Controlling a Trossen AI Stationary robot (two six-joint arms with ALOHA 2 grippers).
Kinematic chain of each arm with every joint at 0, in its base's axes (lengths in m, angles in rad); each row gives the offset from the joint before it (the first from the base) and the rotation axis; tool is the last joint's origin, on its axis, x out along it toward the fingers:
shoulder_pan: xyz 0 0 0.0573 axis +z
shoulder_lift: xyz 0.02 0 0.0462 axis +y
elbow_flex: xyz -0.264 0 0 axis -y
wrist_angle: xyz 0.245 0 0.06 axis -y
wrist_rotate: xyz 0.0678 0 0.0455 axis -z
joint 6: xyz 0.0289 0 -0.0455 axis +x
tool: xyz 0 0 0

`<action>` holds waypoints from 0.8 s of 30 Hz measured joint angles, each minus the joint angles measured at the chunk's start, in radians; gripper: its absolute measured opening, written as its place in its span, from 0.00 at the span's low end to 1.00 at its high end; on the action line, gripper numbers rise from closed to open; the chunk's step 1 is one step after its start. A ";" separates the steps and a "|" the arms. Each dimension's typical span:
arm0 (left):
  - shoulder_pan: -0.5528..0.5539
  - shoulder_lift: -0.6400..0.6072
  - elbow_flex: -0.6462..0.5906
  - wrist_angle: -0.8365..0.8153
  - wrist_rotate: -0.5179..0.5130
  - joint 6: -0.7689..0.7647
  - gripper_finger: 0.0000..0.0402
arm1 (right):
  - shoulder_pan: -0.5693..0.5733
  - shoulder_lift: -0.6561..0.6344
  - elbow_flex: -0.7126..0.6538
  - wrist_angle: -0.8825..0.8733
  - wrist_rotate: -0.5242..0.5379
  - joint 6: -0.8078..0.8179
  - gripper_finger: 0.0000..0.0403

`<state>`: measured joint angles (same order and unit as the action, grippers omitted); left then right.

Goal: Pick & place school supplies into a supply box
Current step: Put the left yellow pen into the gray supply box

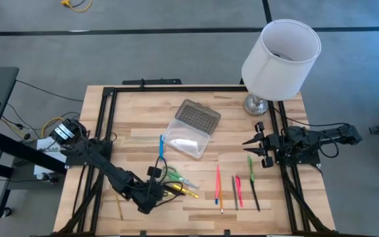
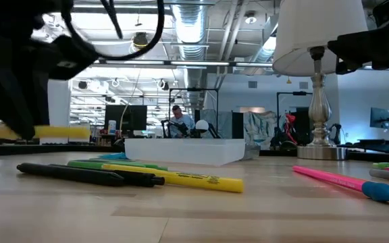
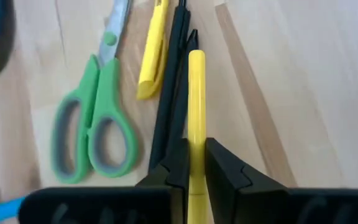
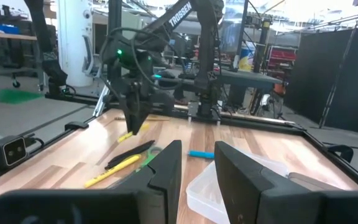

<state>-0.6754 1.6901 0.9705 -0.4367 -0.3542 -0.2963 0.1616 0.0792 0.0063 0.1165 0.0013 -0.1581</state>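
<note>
Left gripper (image 3: 197, 180) is pinching a yellow pencil (image 3: 196, 106), its two fingers pressed against the shaft from either side near one end, so most of the length projects forward past the fingertips. In the low view the pencil hangs level above the wood, clear of the other items, which suits carrying it without dragging.

On the table (image 1: 137, 108) beside the grip lie the green-handled scissors (image 3: 95, 124), a yellow highlighter (image 3: 151, 53) and a black pen (image 3: 169, 93), side by side near the left front. A blue pen (image 1: 161, 146) lies between this group and the supply box (image 1: 189, 131), which sits mid-table with its grey lid folded back, so the clear tray is open from above. Pink and green pens (image 1: 237, 187) remain to the right of centre, in front of the white lamp (image 1: 278, 56).

Right gripper (image 1: 254, 146) waits at the right edge, fingers spread and empty, pointed toward the box.

Judgement: the next step is a carry to the supply box, with the pencil aligned to the tray's long axis before release.
</note>
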 joint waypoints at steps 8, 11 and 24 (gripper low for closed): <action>0.046 -0.001 0.048 -0.001 -0.303 0.227 0.06 | 0.000 0.000 0.000 0.000 0.000 0.000 0.23; 0.109 -0.001 0.048 -0.002 -0.389 0.319 0.06 | 0.000 0.000 0.000 0.000 0.000 0.000 0.23; 0.483 -0.002 0.049 0.278 -0.222 0.715 0.07 | 0.000 0.000 0.000 0.000 0.000 -0.028 0.23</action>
<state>-0.1923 1.6882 1.0195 -0.1584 -0.5764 0.4184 0.1616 0.0794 0.0061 0.1168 0.0012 -0.1857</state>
